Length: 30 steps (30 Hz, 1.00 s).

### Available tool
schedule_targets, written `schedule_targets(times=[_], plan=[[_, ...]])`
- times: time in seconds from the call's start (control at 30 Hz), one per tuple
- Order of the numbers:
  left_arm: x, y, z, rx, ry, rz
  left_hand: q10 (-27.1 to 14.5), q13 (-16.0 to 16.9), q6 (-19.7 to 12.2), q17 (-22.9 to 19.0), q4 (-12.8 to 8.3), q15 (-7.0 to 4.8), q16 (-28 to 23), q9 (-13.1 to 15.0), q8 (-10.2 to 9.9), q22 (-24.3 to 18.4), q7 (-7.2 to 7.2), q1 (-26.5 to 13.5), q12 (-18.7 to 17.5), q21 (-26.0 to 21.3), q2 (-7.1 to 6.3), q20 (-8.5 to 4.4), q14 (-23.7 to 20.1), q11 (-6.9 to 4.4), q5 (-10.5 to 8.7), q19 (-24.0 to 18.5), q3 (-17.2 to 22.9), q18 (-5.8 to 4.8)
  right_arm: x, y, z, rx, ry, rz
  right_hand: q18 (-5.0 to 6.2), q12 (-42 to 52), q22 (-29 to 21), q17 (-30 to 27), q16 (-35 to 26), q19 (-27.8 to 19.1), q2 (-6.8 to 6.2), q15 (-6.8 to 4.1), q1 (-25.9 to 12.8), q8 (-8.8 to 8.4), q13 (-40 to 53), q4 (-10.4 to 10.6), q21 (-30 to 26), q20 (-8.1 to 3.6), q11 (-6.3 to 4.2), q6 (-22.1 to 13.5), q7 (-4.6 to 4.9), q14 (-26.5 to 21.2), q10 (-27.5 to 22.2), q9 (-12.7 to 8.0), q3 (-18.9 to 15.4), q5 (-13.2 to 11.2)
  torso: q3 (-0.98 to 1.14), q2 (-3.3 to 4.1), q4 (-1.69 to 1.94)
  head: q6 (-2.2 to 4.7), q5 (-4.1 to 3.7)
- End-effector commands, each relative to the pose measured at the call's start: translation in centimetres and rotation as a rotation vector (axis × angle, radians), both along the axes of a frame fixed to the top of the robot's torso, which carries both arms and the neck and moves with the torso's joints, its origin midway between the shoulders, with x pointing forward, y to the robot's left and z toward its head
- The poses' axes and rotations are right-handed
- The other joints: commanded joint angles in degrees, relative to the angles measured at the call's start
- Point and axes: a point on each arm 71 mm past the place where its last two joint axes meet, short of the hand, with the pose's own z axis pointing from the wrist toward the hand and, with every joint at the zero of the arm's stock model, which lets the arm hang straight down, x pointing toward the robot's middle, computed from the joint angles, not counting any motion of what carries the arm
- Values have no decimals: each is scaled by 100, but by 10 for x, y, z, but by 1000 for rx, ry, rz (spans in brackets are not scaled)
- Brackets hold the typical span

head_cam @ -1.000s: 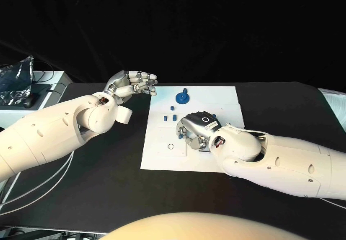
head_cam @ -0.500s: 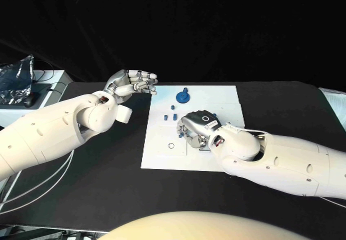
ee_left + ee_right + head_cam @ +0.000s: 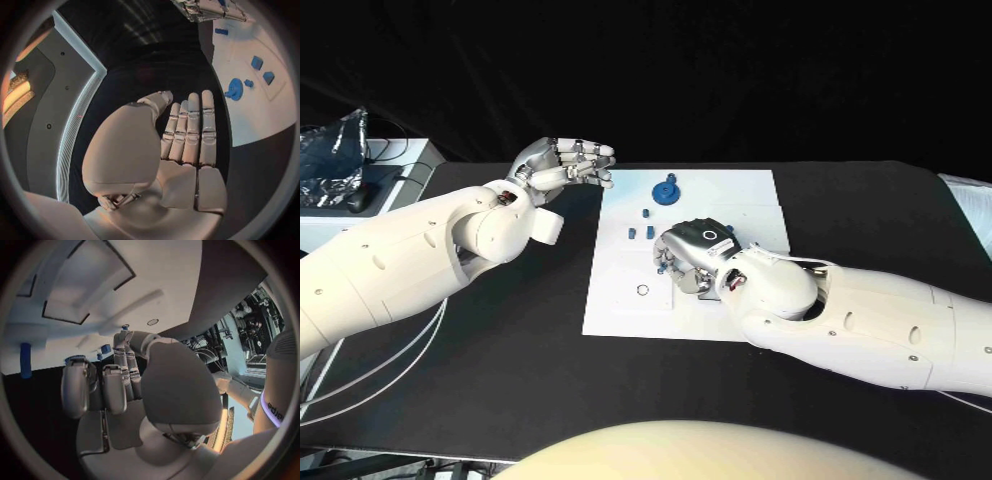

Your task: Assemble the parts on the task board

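Hovering palm-down over the middle of the white board [image 3: 733, 195], the right hand [image 3: 692, 258] has its fingers [image 3: 116, 385] bent downward toward the plate; they pinch a small blue piece between their tips and the thumb. Just beyond those fingertips, on the side away from the robot, a few small blue pieces [image 3: 640, 234] lie on the board, and farther out still sits a round blue wheel-shaped part [image 3: 669, 192] with a small blue piece [image 3: 648, 213] near it. Beside the fingers, toward the left arm, a small circle is marked on the white surface. In the right wrist view a blue peg [image 3: 25, 360] lies on the board off to one side of the fingers, and recessed outlines in the plate show past them.

The left hand [image 3: 568, 166] is raised above the black table [image 3: 502, 350] just off the board's edge, grasping nothing. Its fingers [image 3: 190, 130] are partly bent and close together, the thumb beside them. Past their tips in the left wrist view lie the wheel-shaped part [image 3: 235, 88] and two square blue pieces [image 3: 262, 70] on the board.
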Motion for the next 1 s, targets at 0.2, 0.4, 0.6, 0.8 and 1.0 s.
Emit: schedule_targets(times=[0.2,0.4,0.6,0.8,1.0], plan=[[-1,-2,1,-5,-5,-20,-25,2,-12,5,-15,13,-18,-6,-29,8,19,28,-22,22,8,-6,25,7,28,-48,-6,-20,0,3,-6,-39,8,14,34,-18,670,214,-13,183,51,-40,-30,19,3,-7,-5,-26,-11,22,19,331,42,9,19,18,-6,-5,2,-39,3],[-1,-2,1,-4,-5,-21,-25,2,-12,5,-15,13,-18,-6,-29,8,19,28,-22,22,8,-6,25,7,28,-48,-6,-20,0,4,-9,-55,19,17,37,-22,665,210,-15,180,50,-39,-37,19,2,-12,-15,-26,-9,20,21,330,44,12,22,15,-7,-3,1,-54,1],[-1,-3,1,-4,-5,-21,-30,4,-14,9,-17,15,-31,-8,-31,9,20,27,-28,20,11,-3,22,9,28,-56,-8,-20,0,4,-12,-65,25,11,38,-34,662,206,-16,178,46,-36,-54,15,-2,-20,-21,-25,-5,13,25,329,42,16,23,8,-6,-1,-1,-69,5],[-1,-2,1,-3,-4,-22,-30,4,-14,9,-17,15,-31,-8,-31,9,20,27,-28,20,11,-3,22,9,28,-56,-8,-20,1,3,-12,-42,19,9,45,-200,634,170,-33,155,-146,55,-378,-212,-58,28,-85,28,75,-366,117,322,-132,-27,-124,-26,-4,-5,1,-76,7],[0,-2,0,-2,-2,-20,-30,8,-8,19,-13,19,-51,-10,-31,11,22,22,-34,17,38,1,20,11,31,-67,-3,-21,-1,0,-8,6,1,2,104,-250,464,24,-113,68,-396,104,-588,-529,-213,99,-388,99,158,-831,73,281,-605,-134,-351,-73,0,-9,2,-63,1]])
